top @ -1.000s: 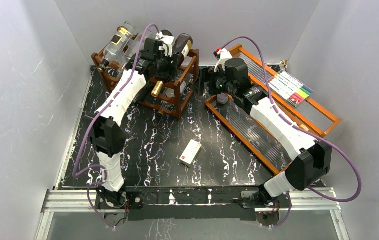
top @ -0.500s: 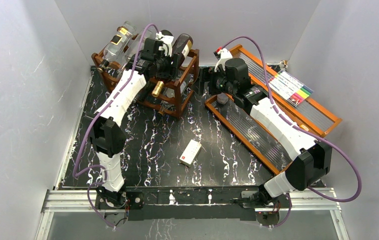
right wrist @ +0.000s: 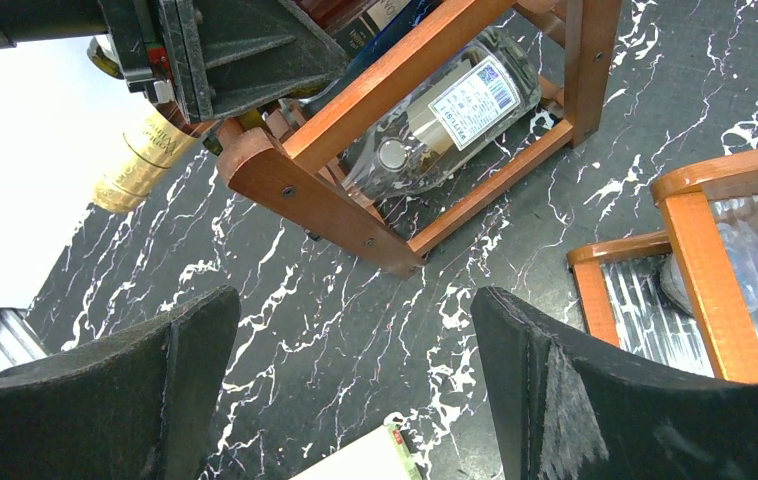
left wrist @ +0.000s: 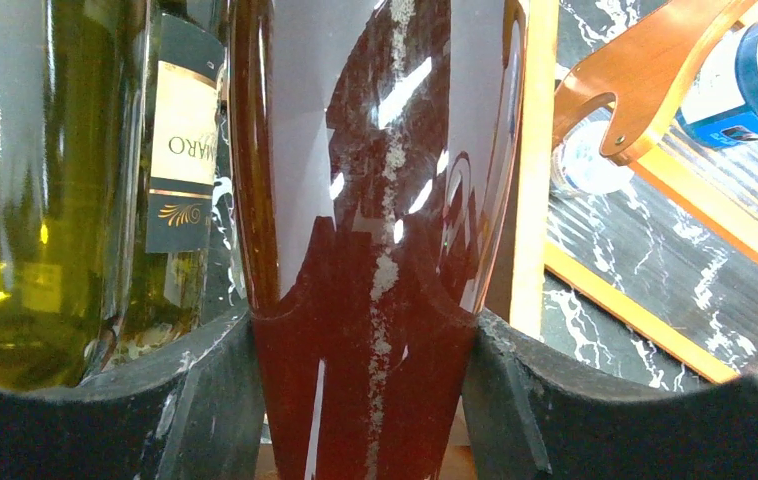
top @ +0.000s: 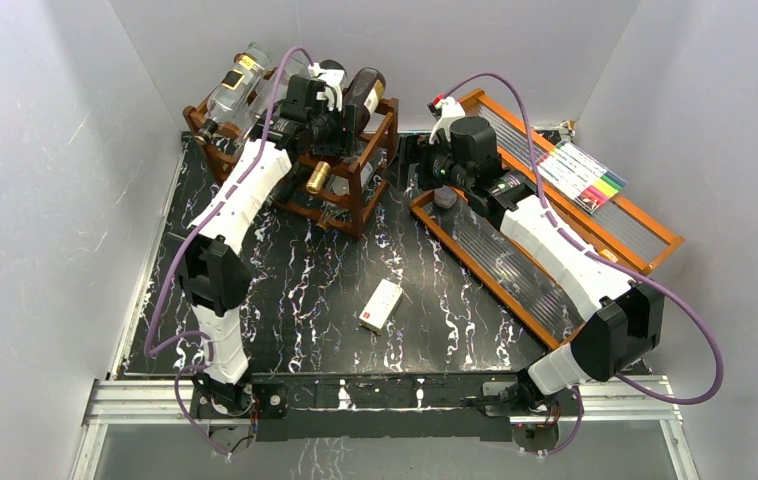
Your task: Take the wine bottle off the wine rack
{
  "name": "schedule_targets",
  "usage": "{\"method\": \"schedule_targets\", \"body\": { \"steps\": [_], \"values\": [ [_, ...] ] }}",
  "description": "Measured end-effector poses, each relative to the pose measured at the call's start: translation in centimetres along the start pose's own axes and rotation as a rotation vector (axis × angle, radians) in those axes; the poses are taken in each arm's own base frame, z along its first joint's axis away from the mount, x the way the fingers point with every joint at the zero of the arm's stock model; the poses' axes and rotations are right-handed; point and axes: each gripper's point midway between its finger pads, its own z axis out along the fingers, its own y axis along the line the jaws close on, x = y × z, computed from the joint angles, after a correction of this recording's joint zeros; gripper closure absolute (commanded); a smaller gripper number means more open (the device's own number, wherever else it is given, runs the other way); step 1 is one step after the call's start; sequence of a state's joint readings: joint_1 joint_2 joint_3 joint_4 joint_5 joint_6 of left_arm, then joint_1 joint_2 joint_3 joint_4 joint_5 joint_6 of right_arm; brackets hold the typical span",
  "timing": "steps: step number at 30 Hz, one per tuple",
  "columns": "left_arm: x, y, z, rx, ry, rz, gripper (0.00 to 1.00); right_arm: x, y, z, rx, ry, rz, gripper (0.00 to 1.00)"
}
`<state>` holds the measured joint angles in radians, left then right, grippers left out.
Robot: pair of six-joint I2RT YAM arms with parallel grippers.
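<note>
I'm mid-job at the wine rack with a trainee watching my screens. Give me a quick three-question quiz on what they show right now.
1. True or false: the right gripper is holding a bottle.
2. Which bottle on the wine rack sits between the fingers of the left gripper? A) clear B) dark red-brown C) olive-green
3. Fill in: the white box lies on the ____.
Key: 1. False; it is open and empty. 2. B, the dark red-brown bottle. 3. table.
</note>
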<state>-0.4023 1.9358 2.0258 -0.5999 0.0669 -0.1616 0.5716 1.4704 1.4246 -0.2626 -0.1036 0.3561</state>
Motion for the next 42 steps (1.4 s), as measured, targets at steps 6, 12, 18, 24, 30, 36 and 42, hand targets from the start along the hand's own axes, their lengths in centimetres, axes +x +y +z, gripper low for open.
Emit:
{"method": "schedule_targets", "body": {
  "steps": [6,12,18,24,30,36,42],
  "values": [
    [-0.4,-0.2,-0.2,0.006,-0.012,-0.072,1.00,-0.1,0.0,0.0,0.003,-0.003,0.000,0.02],
    [0.0,-0.6,-1.9,0.123,-0.007,-0.286,1.00,-0.1,-0.1,0.0,0.004,-0.003,0.002,0.02],
    [-0.3,0.3,-4.0,0.256,-0.006,-0.475,1.00,0.1,-0.2,0.1,0.012,-0.003,0.004,0.02],
    [-0.6,0.3,-4.1,0.321,-0.008,-0.553,1.00,0.4,-0.4,0.1,0.018,0.003,0.006,0.02],
    [-0.9,0.1,-4.3,0.350,-0.005,-0.596,1.00,0.4,-0.4,0.1,0.018,0.002,0.006,0.02],
    [-1.3,0.0,-4.5,0.394,0.000,-0.658,1.00,0.3,-0.5,0.1,0.022,0.000,0.006,0.02],
    [-1.8,-0.2,-4.7,0.422,-0.009,-0.690,1.00,0.2,-0.5,0.0,0.025,-0.004,0.005,0.02]
  ]
}}
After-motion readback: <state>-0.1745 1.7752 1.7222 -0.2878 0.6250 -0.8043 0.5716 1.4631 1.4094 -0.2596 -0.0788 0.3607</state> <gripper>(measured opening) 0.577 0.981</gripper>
